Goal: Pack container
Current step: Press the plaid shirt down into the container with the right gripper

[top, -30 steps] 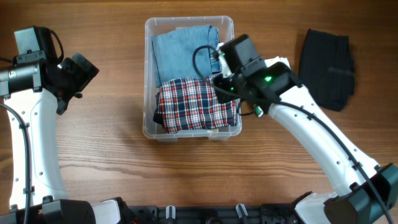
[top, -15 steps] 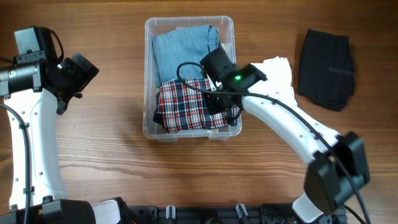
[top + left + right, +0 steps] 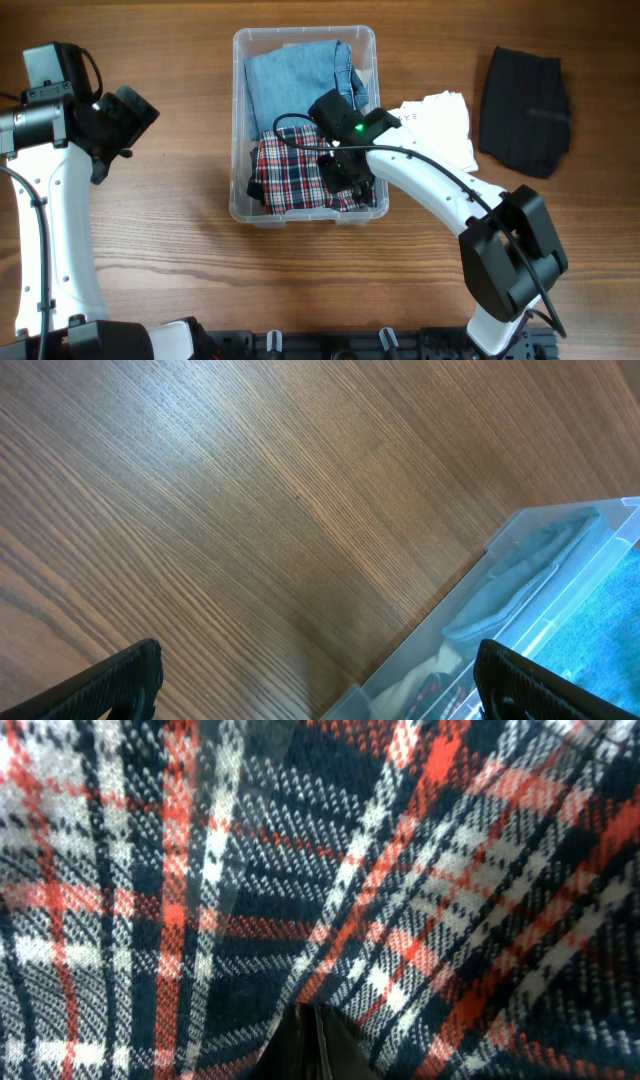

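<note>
The right gripper (image 3: 347, 172), fingers drawn together, pressed the plaid shirt (image 3: 290, 175) at the 6 o'clock end of the mid-table container (image 3: 238, 120), apparently tamping. Next it needed lifting clear toward the white garment (image 3: 440, 120) at 3 o'clock. The left gripper (image 3: 315, 675) hung wide.

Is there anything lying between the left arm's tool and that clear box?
Nothing visible does. Only bare wooden table separates the open left tool from the container and its nearest wall.
</note>
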